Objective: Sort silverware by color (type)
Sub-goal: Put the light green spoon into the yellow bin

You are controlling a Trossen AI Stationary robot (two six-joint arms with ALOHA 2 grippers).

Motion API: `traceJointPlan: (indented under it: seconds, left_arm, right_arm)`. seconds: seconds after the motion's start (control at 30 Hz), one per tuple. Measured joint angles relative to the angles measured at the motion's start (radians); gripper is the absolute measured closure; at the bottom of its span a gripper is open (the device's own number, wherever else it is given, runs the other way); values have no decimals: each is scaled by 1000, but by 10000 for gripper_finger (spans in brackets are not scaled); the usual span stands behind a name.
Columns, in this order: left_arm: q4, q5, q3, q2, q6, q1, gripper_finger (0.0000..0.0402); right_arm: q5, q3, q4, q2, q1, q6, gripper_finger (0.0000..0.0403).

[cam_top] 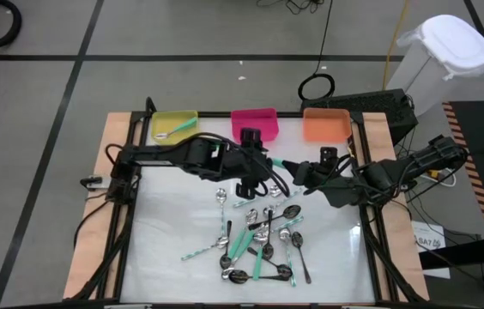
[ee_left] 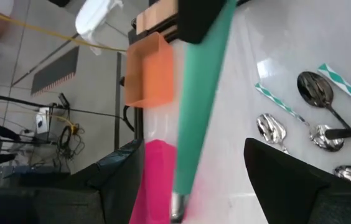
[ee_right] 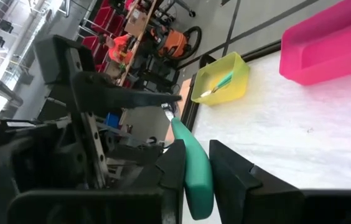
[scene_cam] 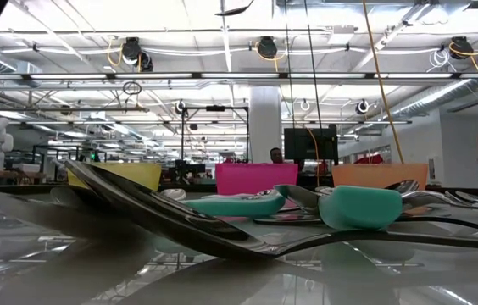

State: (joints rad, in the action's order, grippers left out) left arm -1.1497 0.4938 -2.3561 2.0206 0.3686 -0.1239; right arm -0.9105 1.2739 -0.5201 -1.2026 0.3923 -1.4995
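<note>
Met above the middle of the bench (cam_top: 165, 232), just in front of the pink bin (cam_top: 254, 124). Right tool (ee_right: 191, 186) pinched the teal-handled spoon (ee_right: 194, 163) by its handle end. Left tool (ee_left: 188, 180) spread wide around the same spoon, fingers (ee_left: 287, 180) clear of the handle. Remaining spoons (cam_top: 259, 245) lay scattered on the bench below; one teal spoon (cam_top: 178, 129) rested in the yellow bin (cam_top: 173, 116).

a: where's room? a strip along the table's left edge lies bare.
b: centre's blocked: both arms meet there, spoons (cam_top: 259, 245) crowd below; bins (cam_top: 253, 124) line the top edge.
</note>
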Motion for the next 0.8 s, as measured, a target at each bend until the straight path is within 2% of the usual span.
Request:
traceJointPlan:
  seconds: [0.23, 0.8]
  left_arm:
    - [46, 0, 0, 21, -4, 0, 138]
    - [50, -5, 1, 26, 19, 0, 289]
  right_arm:
    - [27, 0, -6, 0, -6, 1, 354]
    - [108, 0, -7, 0, -53, 43, 354]
